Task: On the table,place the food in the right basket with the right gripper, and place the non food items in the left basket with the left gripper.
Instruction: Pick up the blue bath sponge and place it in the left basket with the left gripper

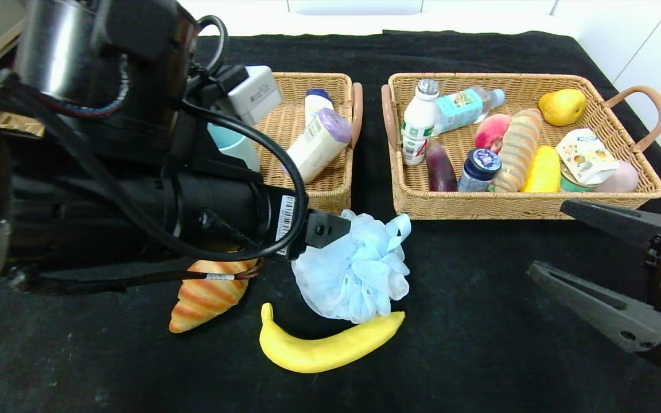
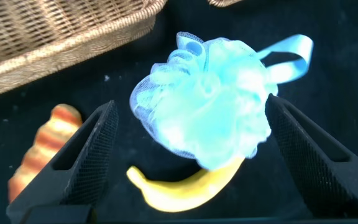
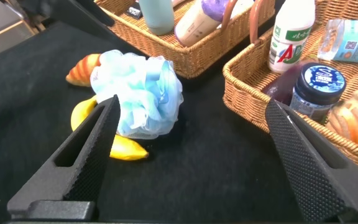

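left gripper (image 2: pixel 191 155) hangs over the blue bath pouf (image 1: pixel 353 269), fingers (image 2: pixel 89 158) wide on either side of it, not touching. the pouf lies on the banana (image 1: pixel 327 344), beside the croissant (image 1: pixel 207 298). right gripper (image 1: pixel 600 261) hovers wide, empty, before the right basket (image 1: pixel 402 195).

The left arm (image 1: pixel 107 172) hides much of the left basket (image 1: pixel 330 195).

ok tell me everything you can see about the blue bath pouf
The bath pouf is a light blue ball of gathered mesh netting with a pale blue ribbon loop. It lies on the black table before the baskets, resting over part of the banana. The open left tool hovers over it with a finger either side, not yet gripping.
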